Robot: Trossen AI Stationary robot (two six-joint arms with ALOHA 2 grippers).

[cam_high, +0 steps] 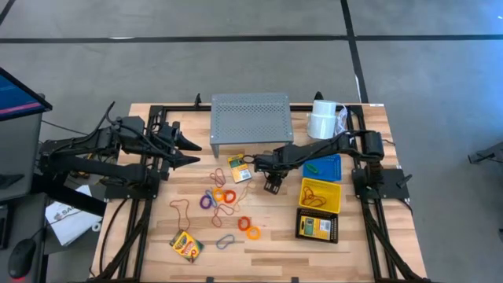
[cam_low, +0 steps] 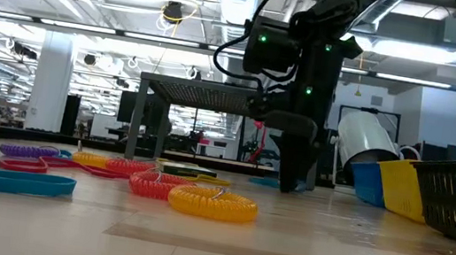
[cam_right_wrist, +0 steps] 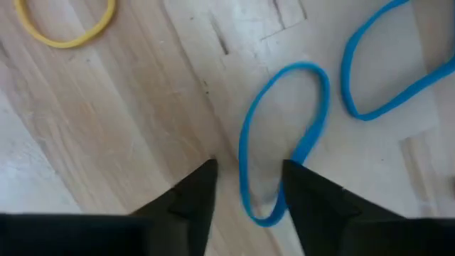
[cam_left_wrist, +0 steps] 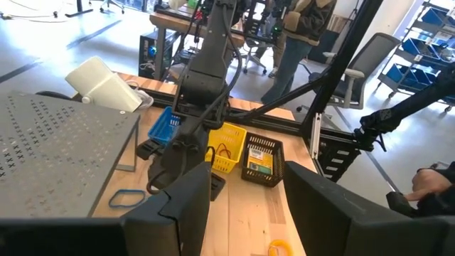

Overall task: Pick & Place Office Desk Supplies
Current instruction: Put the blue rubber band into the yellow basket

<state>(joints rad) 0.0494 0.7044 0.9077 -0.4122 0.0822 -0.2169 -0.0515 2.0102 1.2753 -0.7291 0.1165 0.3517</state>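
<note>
Second blue loop (cam_right_wrist: 398, 71) cut off at the right wrist view's edge; contents of black basket (cam_high: 317, 227) too small.

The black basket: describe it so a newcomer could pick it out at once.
Start at the grey perforated shelf at the table's far edge, then go to the right arm's side, where three baskets line up. The black basket is nearest the front edge, past the blue basket and yellow basket. It alone is dark, and it holds a yellow-green crayon box.

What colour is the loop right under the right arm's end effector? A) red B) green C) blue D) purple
C: in the right wrist view the right end effector hangs open right over a blue loop lying flat on the wooden table.
</note>
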